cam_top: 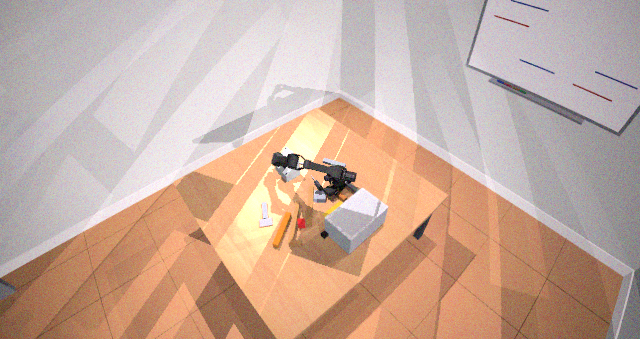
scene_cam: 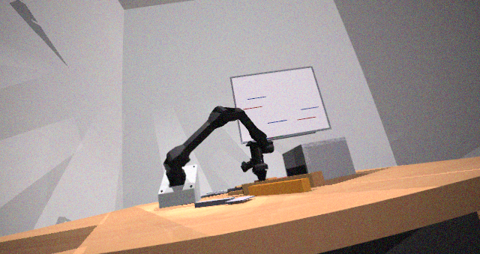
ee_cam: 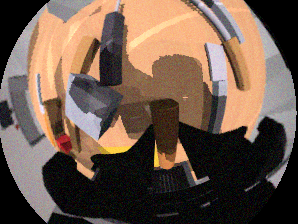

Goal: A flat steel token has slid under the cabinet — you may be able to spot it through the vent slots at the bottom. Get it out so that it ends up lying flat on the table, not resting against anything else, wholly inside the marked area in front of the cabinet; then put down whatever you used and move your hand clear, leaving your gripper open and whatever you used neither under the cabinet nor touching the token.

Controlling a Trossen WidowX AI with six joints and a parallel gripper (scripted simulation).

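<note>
Both fingers of the claw (ee_cam: 164,152) stand part-closed, clamped on a brown stick (ee_cam: 164,125)

The top view looks down from high and far at a slant into the room's corner, taking in the whole desk (cam_top: 400,189). The exterior view sits low and near, beside the desk's edge (scene_cam: 337,224), tilted, facing the whiteboard (scene_cam: 279,102). The wrist view looks along the end effector (ee_cam: 162,156), close to the desk. All three share the cabinet (cam_top: 356,219).
</note>
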